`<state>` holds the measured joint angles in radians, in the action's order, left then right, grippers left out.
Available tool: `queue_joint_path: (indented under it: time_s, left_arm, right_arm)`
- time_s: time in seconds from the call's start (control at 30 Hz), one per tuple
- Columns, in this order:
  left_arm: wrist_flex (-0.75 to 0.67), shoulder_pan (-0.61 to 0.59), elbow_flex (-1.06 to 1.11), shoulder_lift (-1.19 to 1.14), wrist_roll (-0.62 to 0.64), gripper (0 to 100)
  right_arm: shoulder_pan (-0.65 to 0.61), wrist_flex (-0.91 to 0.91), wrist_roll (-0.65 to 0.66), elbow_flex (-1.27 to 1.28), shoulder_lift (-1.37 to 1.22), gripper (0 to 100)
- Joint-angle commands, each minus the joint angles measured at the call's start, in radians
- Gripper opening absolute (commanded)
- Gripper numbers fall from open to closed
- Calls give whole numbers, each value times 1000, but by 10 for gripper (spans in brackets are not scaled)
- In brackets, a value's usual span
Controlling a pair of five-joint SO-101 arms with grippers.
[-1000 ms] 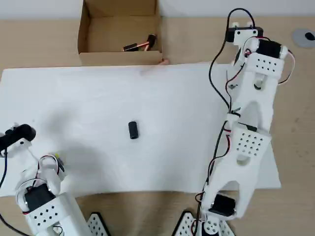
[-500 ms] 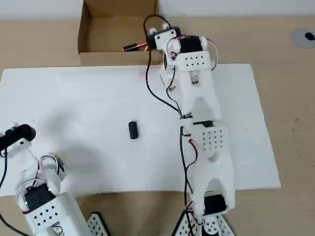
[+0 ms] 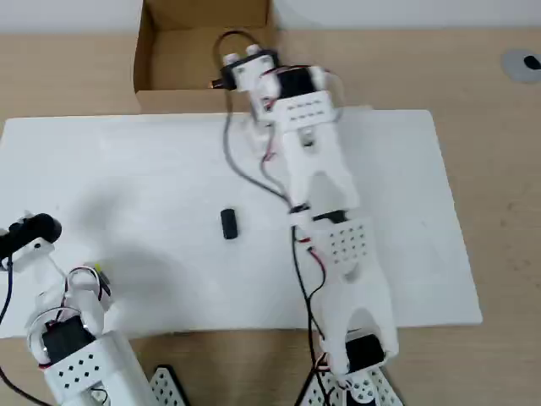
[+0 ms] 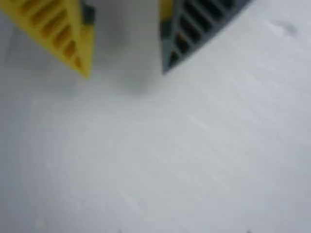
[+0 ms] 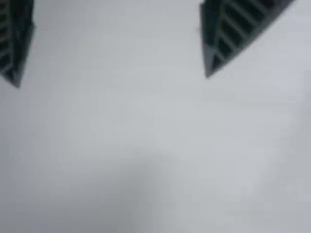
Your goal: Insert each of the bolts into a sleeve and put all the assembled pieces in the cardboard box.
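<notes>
The small black cylindrical sleeve (image 3: 229,223) lies base-side of the right pincer (image 5: 112,80), its axis pointing at the brown cardboard box (image 3: 186,101). The pincer is spread wide and empty.

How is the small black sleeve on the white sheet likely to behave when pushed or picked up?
The black sleeve looks like a short cylinder lying on its side, so a sideways push would probably roll it. It appears small and rigid, so likely light and firm to grip. The white sheet looks smooth, so it may slide.
</notes>
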<state>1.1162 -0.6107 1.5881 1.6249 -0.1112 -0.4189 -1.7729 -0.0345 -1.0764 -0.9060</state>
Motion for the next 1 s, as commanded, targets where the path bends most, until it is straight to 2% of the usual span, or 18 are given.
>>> queue_joint_path:
  time_s: [0.0,0.13,0.37,0.77,0.97]
  left_arm:
    - [-5,11,-21,10,5,105]
    - [-3,11,-21,10,5,105]
    - [2,11,-21,10,3,105]
    - [2,11,-21,10,2,105]
    - [2,11,-21,10,2,105]
  right_arm:
    - [-120,-15,-15,-42,128,284]
    - [-219,-17,-140,19,208,284]
    - [-268,-15,-433,286,291,284]
    - [-383,-15,-411,576,458,284]
    - [-397,-6,-417,727,458,190]
